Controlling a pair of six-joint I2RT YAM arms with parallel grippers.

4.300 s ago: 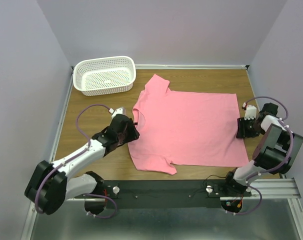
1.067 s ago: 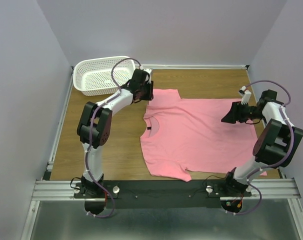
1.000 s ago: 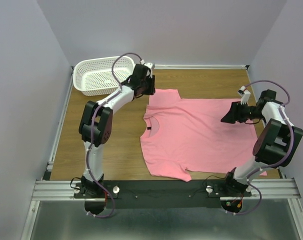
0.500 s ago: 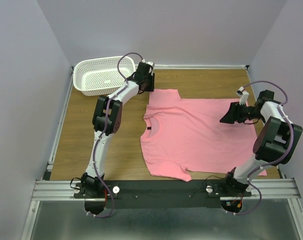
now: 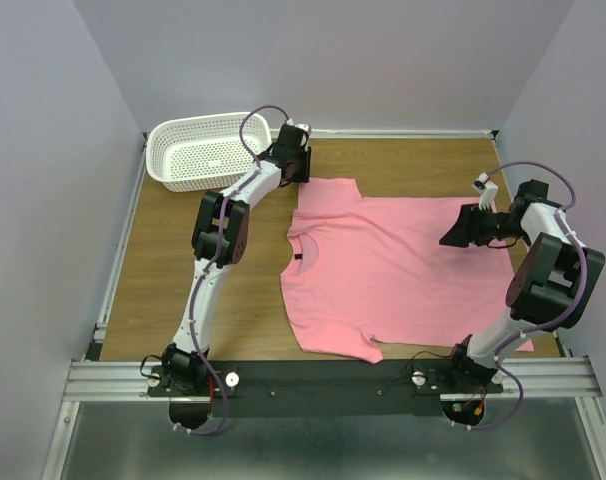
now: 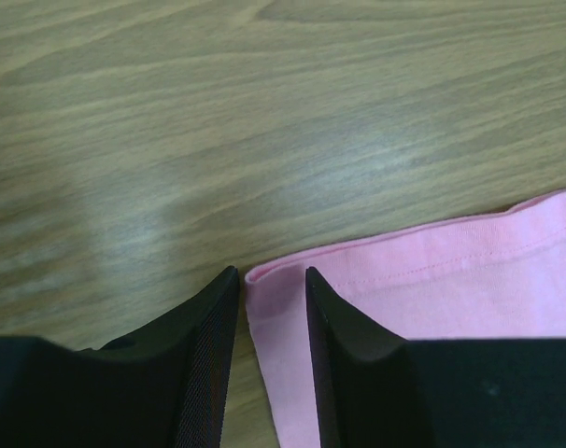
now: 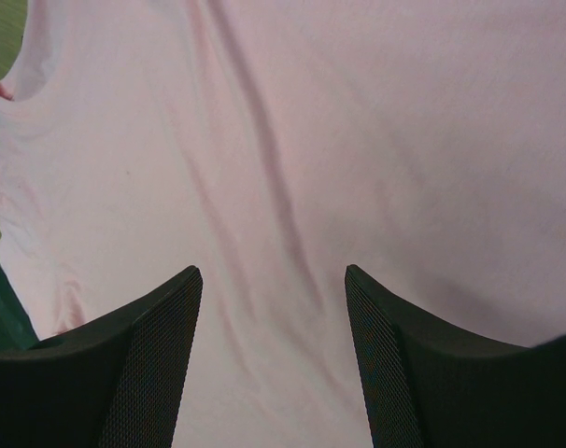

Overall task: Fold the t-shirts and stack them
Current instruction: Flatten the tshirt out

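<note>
One t-shirt (pink, spread flat) and one white basket.

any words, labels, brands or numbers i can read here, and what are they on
No readable text in any view.
Dark label at the t-shirt neck: too small to read.

Soft, even light is falling from above, leaving only faint shadows in the overhead view. In the left wrist view a pale sheen is glaring off the worktop. The dark fingers are blurring at close range, and the t-shirt is looking slightly soft.
</note>
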